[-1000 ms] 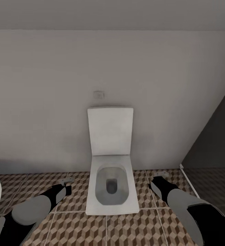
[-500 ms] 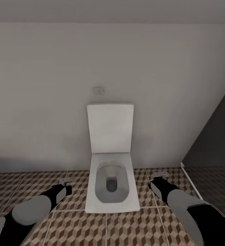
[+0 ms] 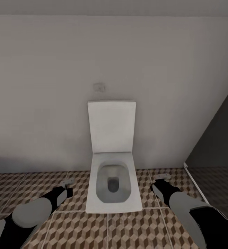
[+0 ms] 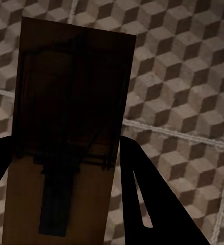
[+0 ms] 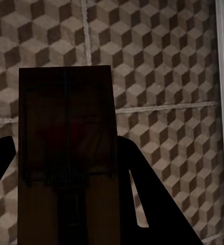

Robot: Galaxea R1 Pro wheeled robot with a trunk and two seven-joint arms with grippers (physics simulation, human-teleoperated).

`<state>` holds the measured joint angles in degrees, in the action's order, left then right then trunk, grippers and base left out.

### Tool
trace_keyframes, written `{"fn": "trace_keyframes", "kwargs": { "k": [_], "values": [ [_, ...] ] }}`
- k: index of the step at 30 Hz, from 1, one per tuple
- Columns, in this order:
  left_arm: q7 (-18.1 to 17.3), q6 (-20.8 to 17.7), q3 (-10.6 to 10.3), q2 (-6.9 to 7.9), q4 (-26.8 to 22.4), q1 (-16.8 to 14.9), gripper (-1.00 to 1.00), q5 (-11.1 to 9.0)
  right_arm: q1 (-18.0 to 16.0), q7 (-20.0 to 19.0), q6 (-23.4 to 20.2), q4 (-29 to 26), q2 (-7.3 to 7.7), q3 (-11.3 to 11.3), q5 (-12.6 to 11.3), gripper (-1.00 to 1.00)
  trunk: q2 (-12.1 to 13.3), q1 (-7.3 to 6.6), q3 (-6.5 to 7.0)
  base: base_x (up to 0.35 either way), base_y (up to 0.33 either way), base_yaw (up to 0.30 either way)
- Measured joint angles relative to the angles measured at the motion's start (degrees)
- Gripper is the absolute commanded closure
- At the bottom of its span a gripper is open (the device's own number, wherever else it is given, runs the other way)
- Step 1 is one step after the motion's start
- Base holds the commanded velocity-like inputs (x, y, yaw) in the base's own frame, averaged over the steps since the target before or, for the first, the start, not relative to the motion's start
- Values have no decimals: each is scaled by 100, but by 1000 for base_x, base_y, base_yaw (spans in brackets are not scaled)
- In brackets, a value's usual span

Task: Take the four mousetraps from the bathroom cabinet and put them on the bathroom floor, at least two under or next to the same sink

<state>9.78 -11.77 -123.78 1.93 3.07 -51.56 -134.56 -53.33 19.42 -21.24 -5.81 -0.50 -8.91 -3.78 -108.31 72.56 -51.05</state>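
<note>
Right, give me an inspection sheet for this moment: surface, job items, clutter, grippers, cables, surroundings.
Surface: bathroom floor, cube-pattern tiles with pale grout.
Job's things: one mousetrap between the left gripper's fingers, seen in the left wrist view; another mousetrap between the right gripper's fingers, seen in the right wrist view. Both are held above the tiles.
Clutter: nothing seen.
Grippers: left gripper shut on its trap, low over the floor left of the toilet; right gripper shut on its trap, right of the toilet.
Cables: nothing seen.
Surroundings: white toilet straight ahead, lid raised against a grey wall; small wall plate above it; dark panel at right.
</note>
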Motion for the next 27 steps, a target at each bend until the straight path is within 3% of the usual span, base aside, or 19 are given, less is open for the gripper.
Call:
{"fn": "trace_keyframes", "kwargs": {
  "k": [20,27],
  "values": [
    [-5,7,0,-2,-9,0,100,0,0,2,18,-14,1,-35,8,100,-802,439,-359,0,0,0],
    [-5,42,0,8,-9,0,100,-1,1,3,283,5,6,-35,3,100,-1083,593,-485,0,0,0]
  ]
}}
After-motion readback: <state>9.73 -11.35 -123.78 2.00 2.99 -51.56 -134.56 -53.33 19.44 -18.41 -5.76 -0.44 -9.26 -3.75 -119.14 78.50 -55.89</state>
